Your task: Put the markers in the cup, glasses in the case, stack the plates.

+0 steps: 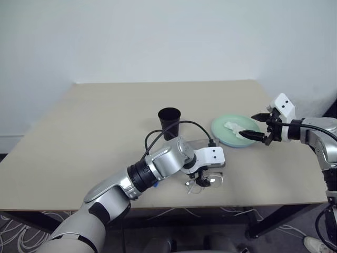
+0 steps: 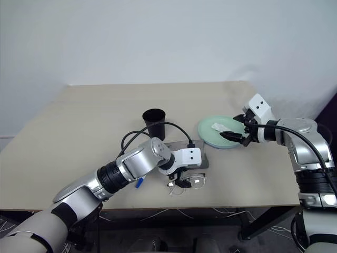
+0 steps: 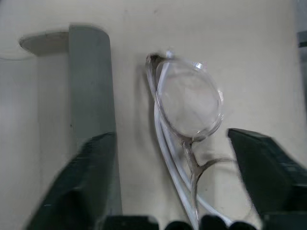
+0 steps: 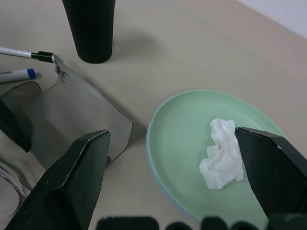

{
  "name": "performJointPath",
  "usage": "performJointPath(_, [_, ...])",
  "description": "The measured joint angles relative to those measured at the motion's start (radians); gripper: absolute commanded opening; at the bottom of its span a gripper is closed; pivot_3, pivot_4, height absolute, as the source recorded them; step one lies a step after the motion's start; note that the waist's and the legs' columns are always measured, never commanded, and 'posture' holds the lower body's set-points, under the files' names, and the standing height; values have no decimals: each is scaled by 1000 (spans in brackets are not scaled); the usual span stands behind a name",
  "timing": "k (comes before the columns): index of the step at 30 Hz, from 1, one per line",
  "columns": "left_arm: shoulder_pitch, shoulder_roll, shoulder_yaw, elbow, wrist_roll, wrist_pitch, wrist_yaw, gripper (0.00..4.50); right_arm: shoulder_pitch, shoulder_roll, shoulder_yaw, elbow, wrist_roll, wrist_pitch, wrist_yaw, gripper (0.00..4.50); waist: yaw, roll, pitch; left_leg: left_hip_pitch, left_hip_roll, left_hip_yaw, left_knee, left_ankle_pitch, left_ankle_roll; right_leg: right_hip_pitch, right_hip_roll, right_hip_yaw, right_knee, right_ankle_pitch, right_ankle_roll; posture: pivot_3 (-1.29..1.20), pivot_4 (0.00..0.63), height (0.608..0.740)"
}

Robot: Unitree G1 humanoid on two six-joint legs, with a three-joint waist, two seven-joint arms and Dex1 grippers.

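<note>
The clear-framed glasses (image 3: 189, 103) lie on the table near its front edge, beside the flat grey case (image 3: 91, 86). My left gripper (image 3: 169, 136) points down over them, open, one finger on each side, not touching. The mint green plate (image 4: 187, 129) holds a crumpled white tissue (image 4: 220, 153), and a light blue plate rim (image 4: 156, 175) shows beneath it. My right gripper (image 1: 251, 125) hovers open above that plate's right edge. The black cup (image 1: 169, 122) stands upright behind the case. Two markers lie left of the case, one black-capped (image 4: 24, 52), one blue-ended (image 4: 17, 74).
The beige table (image 1: 105, 116) has wide bare room on its left and back. My left forearm (image 1: 158, 168) reaches across the front middle, and its black cable (image 1: 179, 126) arches close to the cup. A white wall rises behind the table.
</note>
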Motion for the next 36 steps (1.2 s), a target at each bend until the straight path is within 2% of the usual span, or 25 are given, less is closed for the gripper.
performJointPath(5, [0, -11, -2, 2, 10, 0, -3, 978, 0, 0, 0, 2, 0, -2, -7, 4500, 1, 0, 0, 0, 0, 0, 0, 0, 1, 0, 0, 0, 0, 0, 0, 0, 0, 732])
performJointPath(8, [0, -12, -1, 4, 16, 0, -5, 38, 0, 0, 0, 7, 0, -3, -9, 4500, 1, 0, 0, 0, 0, 0, 0, -1, 1, 0, 0, 0, 0, 0, 0, 0, 0, 732])
performJointPath(28, [0, -9, 5, 11, 29, -55, -33, 38, -39, 0, 6, 50, -10, -28, -19, 4500, 2, 0, 0, 0, 0, 0, 1, 0, 1, 0, 0, 0, 0, 0, 0, 0, 0, 732])
performJointPath(36, [-67, -6, 95, -7, 13, -40, -51, 38, -64, 0, 13, 62, -19, -37, -17, 4500, 1, 0, 0, -1, 0, 0, 1, -1, 1, 0, 0, 0, 0, 0, 0, 0, 0, 732])
